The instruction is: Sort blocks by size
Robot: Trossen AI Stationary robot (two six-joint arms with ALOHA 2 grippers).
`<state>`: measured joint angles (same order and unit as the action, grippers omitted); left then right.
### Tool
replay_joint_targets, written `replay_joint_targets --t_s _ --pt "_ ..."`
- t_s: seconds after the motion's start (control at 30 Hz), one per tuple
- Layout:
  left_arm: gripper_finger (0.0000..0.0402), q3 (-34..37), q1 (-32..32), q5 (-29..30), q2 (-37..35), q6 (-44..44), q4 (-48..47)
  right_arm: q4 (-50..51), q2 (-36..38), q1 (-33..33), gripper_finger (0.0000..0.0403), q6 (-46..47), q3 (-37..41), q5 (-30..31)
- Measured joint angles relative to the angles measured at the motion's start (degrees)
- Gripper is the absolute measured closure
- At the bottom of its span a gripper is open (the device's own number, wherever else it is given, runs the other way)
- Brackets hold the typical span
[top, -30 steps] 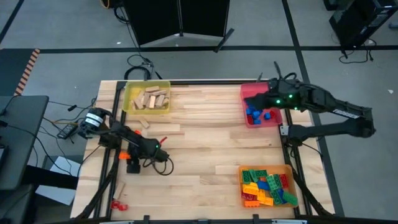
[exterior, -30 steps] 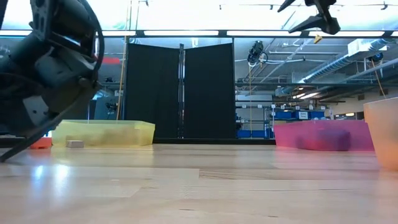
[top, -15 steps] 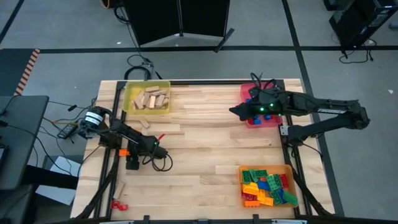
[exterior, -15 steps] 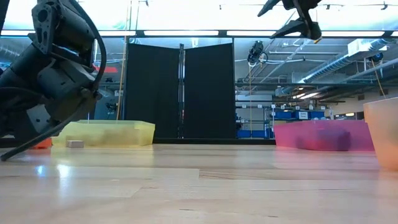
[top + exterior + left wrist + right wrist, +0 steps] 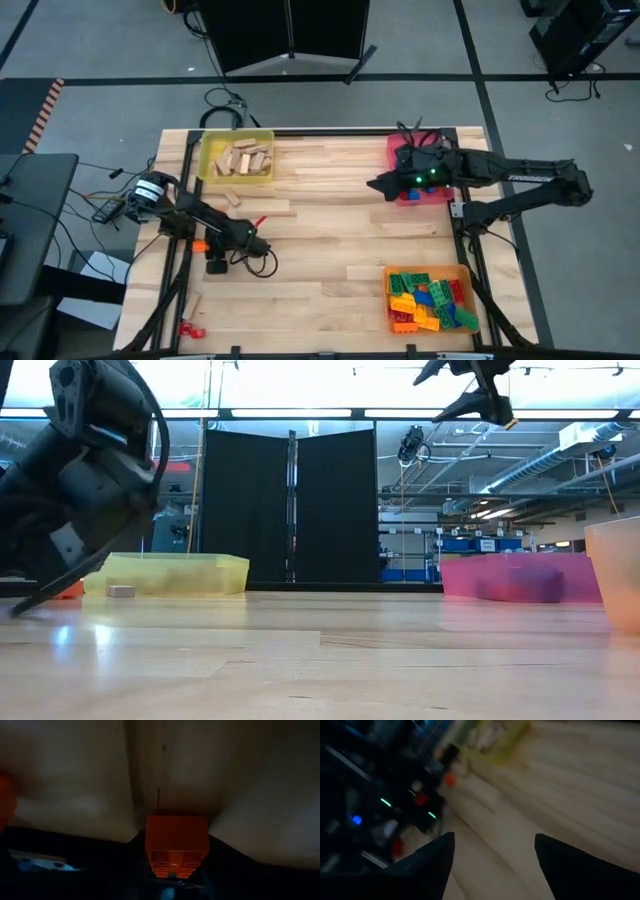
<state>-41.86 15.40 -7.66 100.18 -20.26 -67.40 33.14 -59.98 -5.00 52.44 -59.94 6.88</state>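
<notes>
My left gripper (image 5: 257,224) reaches low over the table's left half and is shut on a small orange-red studded brick (image 5: 176,840). My right gripper (image 5: 376,184) hangs high and open just left of the red tray (image 5: 440,196), with nothing between its fingers (image 5: 437,860). The red tray holds blue bricks (image 5: 412,184). Tan wooden blocks (image 5: 240,158) lie in the yellow tray (image 5: 204,160) at the far left. Several coloured bricks (image 5: 428,298) fill the orange tray (image 5: 388,272) at the near right. My left gripper pinches the orange-red brick by two opposite sides (image 5: 149,845) between its two fingers. The fingers slant down from the table's left side. The brick's studded face (image 5: 172,868) points back toward the wrist. Whether the brick rests on the tabletop or hangs just above it, I cannot tell.
An orange brick (image 5: 200,245) lies beside my left arm. One wooden block (image 5: 232,198) lies near the yellow tray, another (image 5: 196,302) near the front left. A red piece (image 5: 188,326) sits at the front left corner. Bare wood spans the table's middle (image 5: 330,240).
My right gripper has moved from over the red tray toward the table's left, past the tray's left rim, sinking a little and staying open.
</notes>
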Motion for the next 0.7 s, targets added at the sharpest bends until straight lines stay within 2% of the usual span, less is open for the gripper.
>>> replay_joint_targets --t_s 0.2,0.33,0.4,0.53,0.63,0.7 --pt "0.0256 -3.5 0.8 0.1 -7.5 -9.5 3.2 14.1 0.6 3.3 0.0120 0.4 0.0 0.8" --pt "0.0256 -8.8 -0.1 2.3 -14.3 -15.6 9.0 23.3 1.5 8.7 0.0124 3.0 0.0 6.1" --pt "0.0256 -12.0 -1.1 5.3 -17.1 -18.8 13.5 25.9 2.1 12.2 0.0125 4.5 0.0 10.3" --pt "0.0256 -18.9 -3.1 12.8 -20.2 -22.0 22.7 24.1 2.6 20.0 0.0125 3.6 0.0 20.7" --pt "0.0253 -24.1 -4.6 16.2 -20.5 -20.6 29.8 17.0 2.1 25.1 0.0123 -1.5 0.0 27.4" --pt "0.0247 -27.1 -5.6 17.2 -20.3 -18.9 34.1 10.5 1.2 27.4 0.0123 -6.9 0.0 29.7"
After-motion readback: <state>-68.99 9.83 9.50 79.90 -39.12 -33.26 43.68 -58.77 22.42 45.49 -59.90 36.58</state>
